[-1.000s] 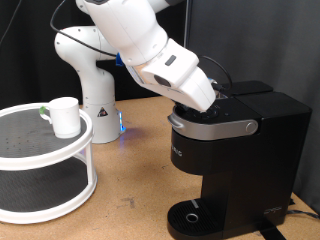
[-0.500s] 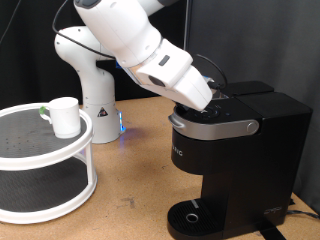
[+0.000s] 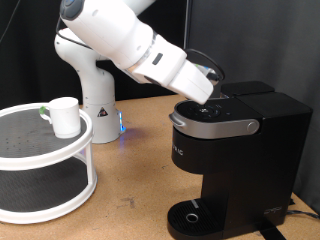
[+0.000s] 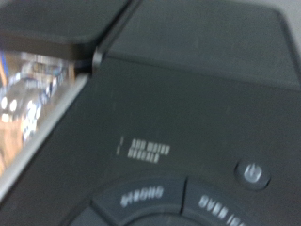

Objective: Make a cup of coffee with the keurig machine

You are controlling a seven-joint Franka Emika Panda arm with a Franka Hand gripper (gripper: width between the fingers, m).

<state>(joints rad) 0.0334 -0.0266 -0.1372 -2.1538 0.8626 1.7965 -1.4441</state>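
**A:** Where does the coffee job stand?

**B:** Start with the coffee maker (image 3: 232, 150). Its lid is down, the grey lid handle (image 3: 215, 126) lying flat across the front. The round drip tray (image 3: 194, 217) at its foot has nothing on it.

**A:** And the mug?

**B:** The mug (image 3: 63, 116) stands well away from the coffee maker, toward the exterior view's left, on the top tier of a white two-level stand (image 3: 60, 152). So it is not under the spout yet; that part is plainly left to do.

**A:** What is the arm doing?

**B:** The gripper (image 3: 212, 92) hangs just above the top of the coffee maker, near the front of the lid. The wrist view looks down at the button panel (image 4: 179, 193) from very close, with a power symbol (image 4: 249, 172) and blurred lettering. I judge the work is at the buttons.

**A:** Holding anything?

**B:** Nothing shows between the fingers, and neither view shows them clearly, so I can't tell whether they are spread or closed.

**A:** A pod inside?

**B:** Hidden with the lid shut. No coffee is visible anywhere.
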